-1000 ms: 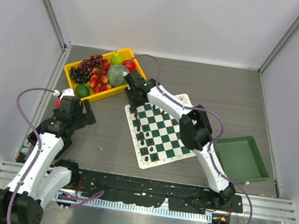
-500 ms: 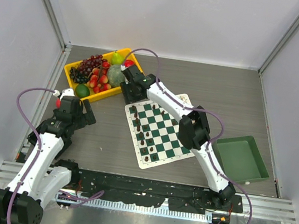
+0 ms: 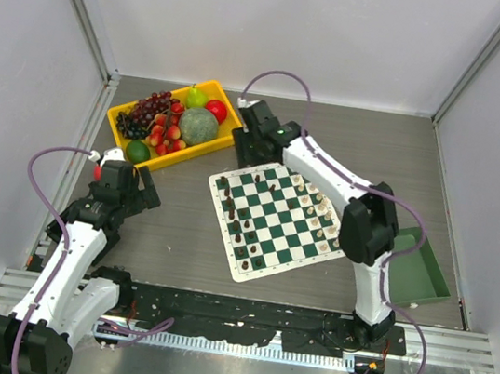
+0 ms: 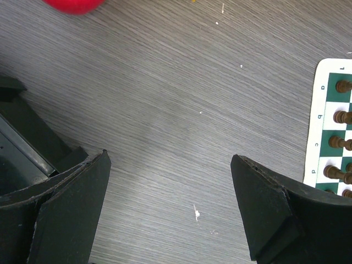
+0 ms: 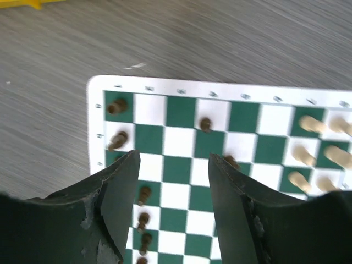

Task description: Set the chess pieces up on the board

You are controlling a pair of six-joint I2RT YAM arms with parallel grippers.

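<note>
The right gripper [image 5: 174, 159] hangs open and empty over the board's [image 3: 276, 217] 11 o'clock corner. Dark pieces [image 5: 117, 140] line its 9 o'clock edge, cream pieces [image 5: 312, 125] its 3 o'clock. The left gripper [image 4: 170, 159] gapes empty out at 9 o'clock.

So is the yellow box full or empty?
Full. The yellow box holds grapes, small red-and-yellow fruits, a green melon, a pear and a red apple.

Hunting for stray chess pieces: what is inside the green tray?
Nothing shows on the visible floor of the green tray; the right arm covers its left part, so anything there is hidden.
</note>
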